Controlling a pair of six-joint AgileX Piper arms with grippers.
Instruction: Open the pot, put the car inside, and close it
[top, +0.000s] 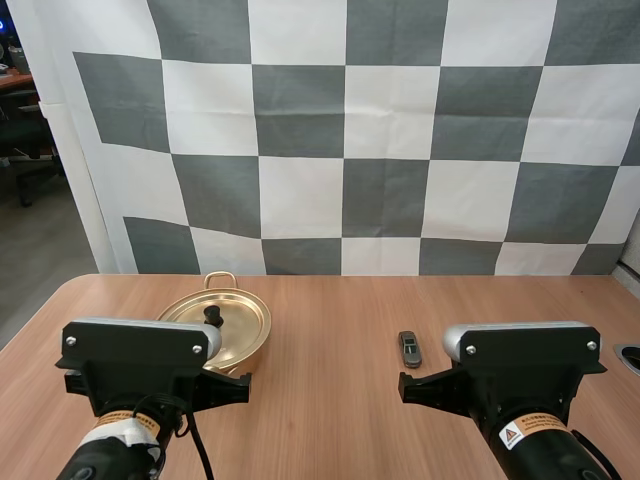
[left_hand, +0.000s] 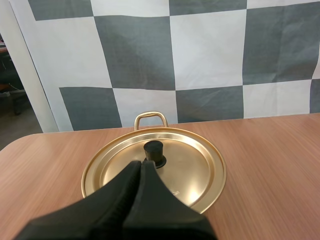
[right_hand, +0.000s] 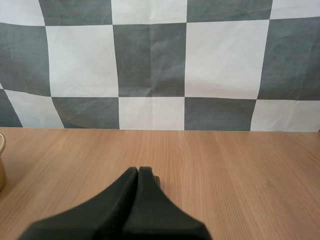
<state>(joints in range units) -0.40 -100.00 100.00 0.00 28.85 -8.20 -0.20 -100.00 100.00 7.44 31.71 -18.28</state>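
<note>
A brass-coloured pot (top: 222, 330) stands on the table's left half with its lid (left_hand: 155, 167) on; the lid has a black knob (left_hand: 154, 153) and a loop handle (left_hand: 150, 118) sticks out at the far side. A small dark toy car (top: 409, 348) lies right of centre. My left gripper (left_hand: 141, 163) is shut, its fingers together as one wedge, tips just short of the knob. My right gripper (right_hand: 138, 170) is shut too, and a corner of the car (right_hand: 157, 179) peeks out just beyond its tips.
The wooden table (top: 330, 300) has a rounded far-left corner. Bare wood lies between pot and car and beyond both. A round grey fitting (top: 630, 355) sits at the table's right edge. The pot's edge (right_hand: 1, 162) shows off to the side in the right wrist view.
</note>
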